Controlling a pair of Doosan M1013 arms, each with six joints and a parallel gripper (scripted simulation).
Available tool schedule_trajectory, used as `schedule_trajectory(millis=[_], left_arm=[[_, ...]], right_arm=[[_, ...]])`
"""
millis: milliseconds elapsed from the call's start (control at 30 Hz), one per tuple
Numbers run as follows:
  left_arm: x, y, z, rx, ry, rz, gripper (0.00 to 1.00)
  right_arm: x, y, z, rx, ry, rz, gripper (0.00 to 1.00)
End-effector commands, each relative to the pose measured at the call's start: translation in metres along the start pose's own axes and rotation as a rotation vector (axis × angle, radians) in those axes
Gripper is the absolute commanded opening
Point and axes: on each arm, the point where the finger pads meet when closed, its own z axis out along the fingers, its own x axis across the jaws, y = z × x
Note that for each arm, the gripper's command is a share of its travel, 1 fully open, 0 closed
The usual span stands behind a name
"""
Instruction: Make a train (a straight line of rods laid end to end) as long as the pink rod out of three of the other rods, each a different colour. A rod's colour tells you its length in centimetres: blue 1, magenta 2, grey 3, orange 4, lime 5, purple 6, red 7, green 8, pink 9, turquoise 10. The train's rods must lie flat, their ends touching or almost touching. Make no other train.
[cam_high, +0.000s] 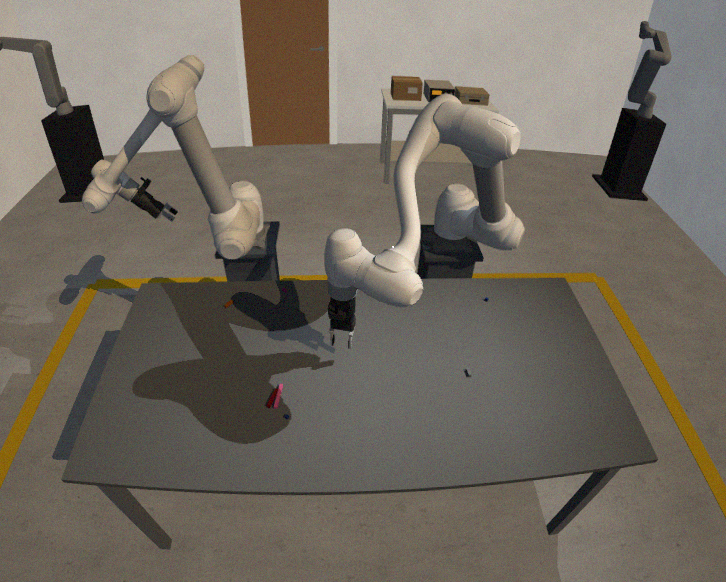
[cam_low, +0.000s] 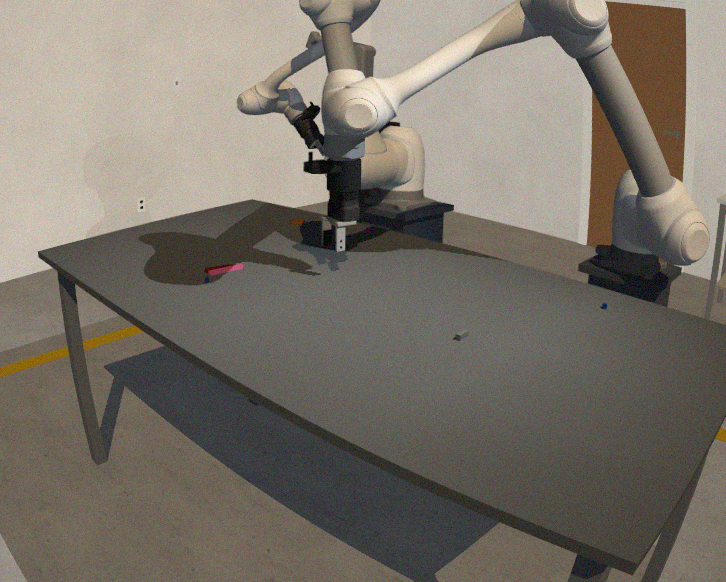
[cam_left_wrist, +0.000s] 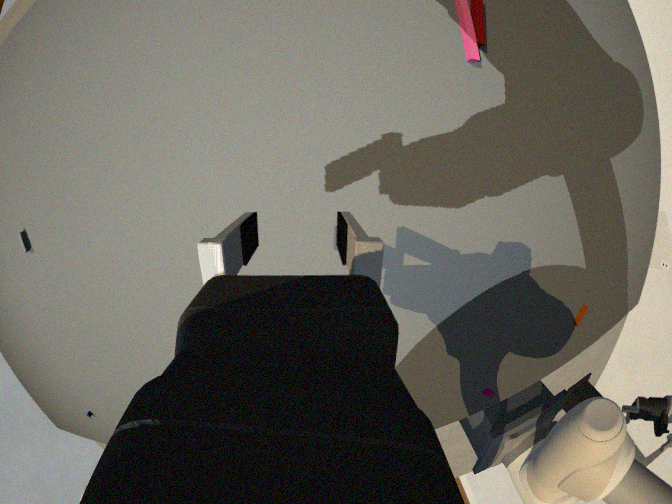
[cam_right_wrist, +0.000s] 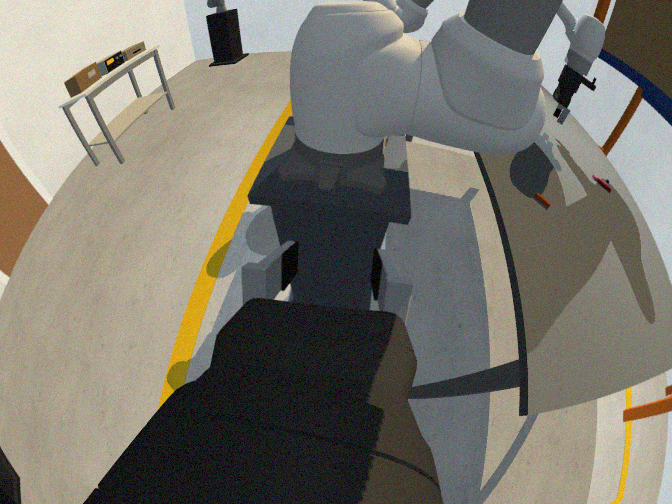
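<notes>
A pink rod (cam_high: 278, 396) (cam_low: 227, 270) (cam_left_wrist: 467, 32) lies close beside a red rod (cam_high: 271, 398) (cam_left_wrist: 478, 21) at a slight angle. A blue rod (cam_high: 286, 416) (cam_low: 206, 280) lies near them. Another blue rod (cam_high: 486, 298) (cam_low: 604, 306) (cam_left_wrist: 90, 413) is near the back right edge in the top view. A grey rod (cam_high: 467, 372) (cam_low: 461, 334) (cam_left_wrist: 26, 240) is right of centre. An orange rod (cam_high: 228, 303) (cam_low: 297, 222) (cam_left_wrist: 581, 315) (cam_right_wrist: 542, 200) and a magenta rod (cam_low: 368, 230) (cam_left_wrist: 488, 392) lie in shadow. My left gripper (cam_high: 341, 343) (cam_left_wrist: 297, 228) is open and empty above the table. My right gripper (cam_high: 170, 212) (cam_right_wrist: 334, 261) is open, off the table.
The grey table (cam_high: 424, 448) (cam_low: 424, 388) carries the rods, widely spread. The right arm's base (cam_high: 249, 248) stands behind the table's back left, the left arm's base (cam_high: 451, 251) farther right. Arm shadows darken the table's left part in the top view.
</notes>
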Motion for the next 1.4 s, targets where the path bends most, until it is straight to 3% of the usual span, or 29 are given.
schedule_trajectory(millis=[0, 100, 133, 600, 667, 700, 1367], left_arm=[[-0.025, -0.004, -0.001, 0.005, -0.005, -0.167, 1.0], [-0.031, -0.005, -0.001, 0.005, -0.005, -0.208, 1.0], [-0.049, -0.006, -0.001, 0.006, -0.005, -0.327, 1.0], [-0.13, -0.004, -0.002, 0.007, -0.003, -0.872, 1.0], [-0.13, -0.004, -0.002, 0.007, -0.003, -0.872, 1.0], [-0.146, -0.003, -0.002, 0.007, -0.003, -0.985, 1.0], [-0.245, 0.02, -0.001, 0.009, 0.0, -1.742, 1.0]], right_arm=[[0.0, 0.0, 0.0, -0.001, 0.0, 0.0, 1.0], [0.0, 0.0, 0.0, -0.001, 0.0, 0.0, 1.0], [0.0, 0.0, 0.0, -0.001, 0.0, 0.0, 1.0], [0.0, 0.0, 0.0, -0.001, 0.0, 0.0, 1.0], [0.0, 0.0, 0.0, -0.001, 0.0, 0.0, 1.0], [0.0, 0.0, 0.0, -0.001, 0.0, 0.0, 1.0], [0.0, 0.0, 0.0, -0.001, 0.0, 0.0, 1.0]])
